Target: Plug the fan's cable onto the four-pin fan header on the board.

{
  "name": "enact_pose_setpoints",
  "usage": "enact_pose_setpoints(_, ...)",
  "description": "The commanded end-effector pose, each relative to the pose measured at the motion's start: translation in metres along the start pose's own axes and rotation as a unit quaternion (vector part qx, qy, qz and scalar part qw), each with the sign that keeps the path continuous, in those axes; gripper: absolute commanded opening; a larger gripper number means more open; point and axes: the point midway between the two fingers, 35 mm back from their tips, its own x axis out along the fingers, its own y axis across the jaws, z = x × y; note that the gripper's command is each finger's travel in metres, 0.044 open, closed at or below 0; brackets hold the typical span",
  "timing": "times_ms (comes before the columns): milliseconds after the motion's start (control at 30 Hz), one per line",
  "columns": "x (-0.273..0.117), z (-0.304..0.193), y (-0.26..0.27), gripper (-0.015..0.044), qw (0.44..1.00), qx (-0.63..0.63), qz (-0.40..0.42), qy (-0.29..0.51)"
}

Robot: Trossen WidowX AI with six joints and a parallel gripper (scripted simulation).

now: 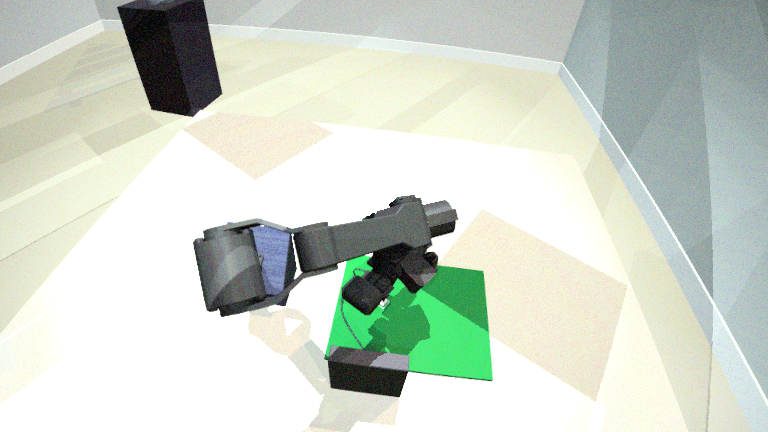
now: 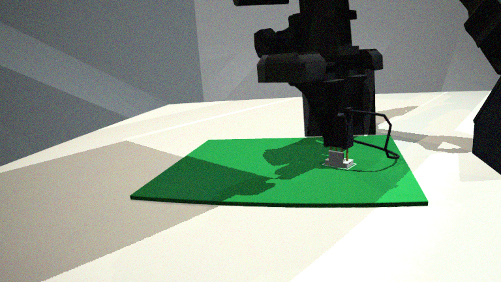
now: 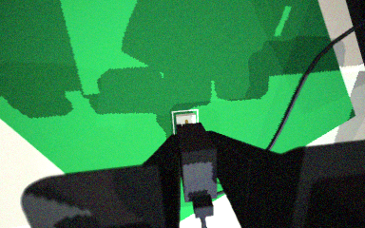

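The arm reaches out over a green board (image 2: 258, 186) that lies flat on the pale tabletop (image 2: 369, 241), toward the tabletop's near edge in the top view. The gripper (image 2: 338, 142) points straight down over the board, and its jaws are clamped on the dark plug (image 2: 338, 136) of the fan's cable.

In the exterior view the plug hangs upright directly above the white header (image 2: 338, 159), which stands on the board toward its far right corner. The bottom of the plug meets the tops of the header's pins (image 2: 335, 149); a short stretch of the pins shows bare between the plug and the white base, so the plug is not seated all the way down. In the wrist view the plug (image 3: 197, 161) covers most of the header (image 3: 185, 118), and only its white outline and one gold pin show past the plug's front end.

The thin black cable (image 2: 384, 131) leaves the plug at its upper side, bends down to the right and touches the board, then runs on across it. In the top view the cable (image 1: 348, 325) trails over the board's left side to the dark fan block (image 1: 368, 370), which sits at the board's near left corner.

A dark pedestal (image 1: 169, 53) stands well apart, off the far left corner of the tabletop.
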Motion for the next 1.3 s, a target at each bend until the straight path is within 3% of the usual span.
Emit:
enact_pose_setpoints(0,0.002,0.000,-0.001,0.0000,1.000,-0.003,-0.002,-0.002)
enact_pose_setpoints(1267,0.017,0.000,-0.001,0.0000,1.000,-0.002,-0.003,-0.002)
